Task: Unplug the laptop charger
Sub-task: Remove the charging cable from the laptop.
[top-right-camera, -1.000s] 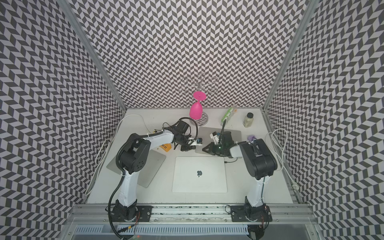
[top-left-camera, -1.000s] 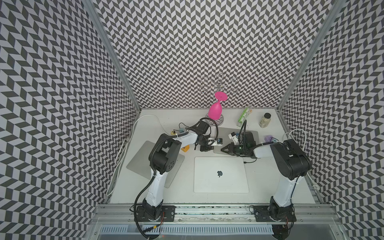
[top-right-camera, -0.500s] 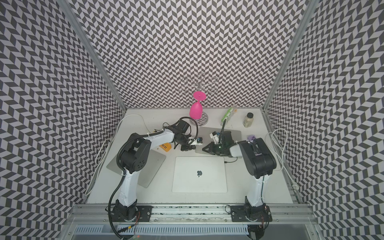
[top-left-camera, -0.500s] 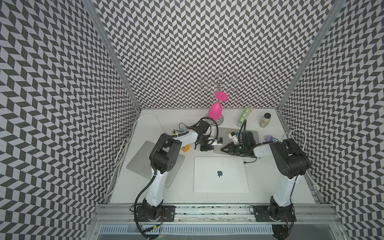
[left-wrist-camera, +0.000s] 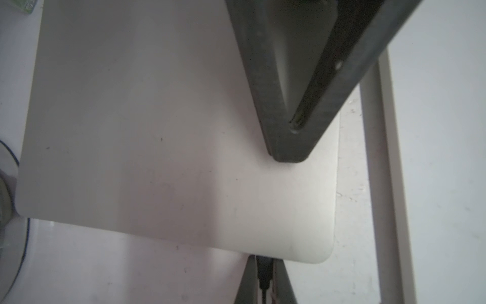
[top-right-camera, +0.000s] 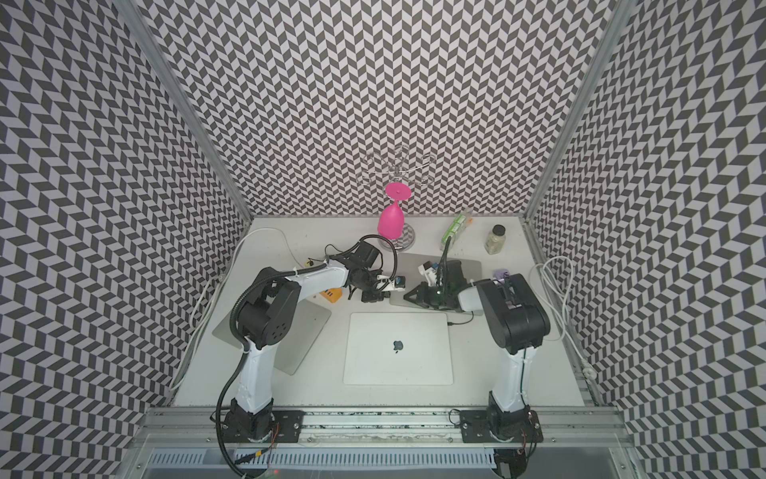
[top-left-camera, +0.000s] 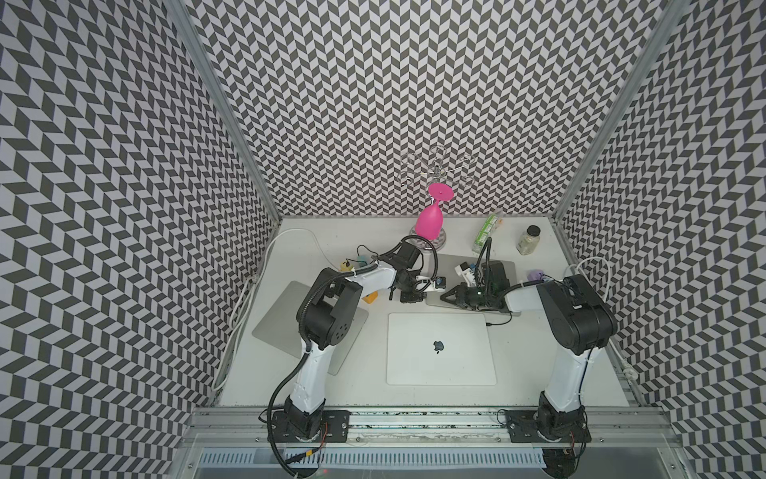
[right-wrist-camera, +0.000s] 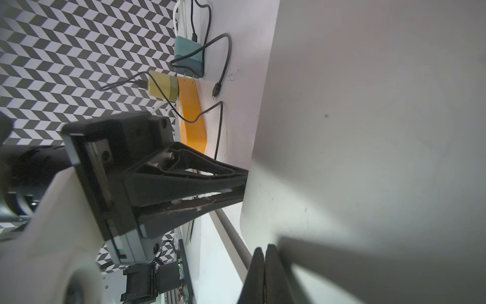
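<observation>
holding the laptop, ready to pull the plug
we see the grey laptop (left-wrist-camera: 157, 131) at the back, with the right gripper (right-wrist-camera: 263, 254) closed tight and empty, its tip resting on the lid. the left gripper (left-wrist-camera: 264, 260) pinches the black plug (left-wrist-camera: 263, 273) at the laptop's edge. next, we think, pull straight out. the jar (top-left-camera: 528, 242) holds something pale; we cannot tell what.

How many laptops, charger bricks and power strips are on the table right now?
Laptops: 3 (logo laptop, left laptop, back laptop)
Charger bricks: 2 (teal brick, yellow brick)
Power strips: 1 (orange power strip)
Total: 6
</observation>
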{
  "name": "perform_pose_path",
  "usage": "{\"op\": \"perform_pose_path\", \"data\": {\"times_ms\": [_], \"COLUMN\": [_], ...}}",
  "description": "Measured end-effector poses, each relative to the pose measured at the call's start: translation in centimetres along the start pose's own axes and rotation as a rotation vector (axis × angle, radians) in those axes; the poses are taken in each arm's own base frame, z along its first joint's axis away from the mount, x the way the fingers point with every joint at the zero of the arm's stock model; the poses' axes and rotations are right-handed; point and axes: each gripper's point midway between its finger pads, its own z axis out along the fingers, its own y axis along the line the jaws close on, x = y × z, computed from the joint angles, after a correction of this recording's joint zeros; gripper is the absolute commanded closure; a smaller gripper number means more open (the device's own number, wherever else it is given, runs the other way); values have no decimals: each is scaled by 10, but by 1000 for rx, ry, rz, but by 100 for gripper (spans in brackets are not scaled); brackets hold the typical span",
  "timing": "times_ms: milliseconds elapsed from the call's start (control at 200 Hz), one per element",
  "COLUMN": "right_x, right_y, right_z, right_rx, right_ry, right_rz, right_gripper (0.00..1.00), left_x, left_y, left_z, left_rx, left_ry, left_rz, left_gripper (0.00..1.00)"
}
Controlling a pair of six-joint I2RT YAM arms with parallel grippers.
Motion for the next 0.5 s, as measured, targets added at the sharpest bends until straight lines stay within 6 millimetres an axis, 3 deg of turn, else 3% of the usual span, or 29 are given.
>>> {"op": "perform_pose_path", "data": {"times_ms": [501], "right_x": [-6], "right_y": [-1], "right_z": [3], "right_rx": [-1], "right_ry": [-1], "right_rz": [-23], "right_gripper": [95], "left_x": [2], "left_y": [2], "left_z": [-1], "left_rx": [-49], "left_ry": [28], "left_rz": [18], "left_gripper": [100]}}
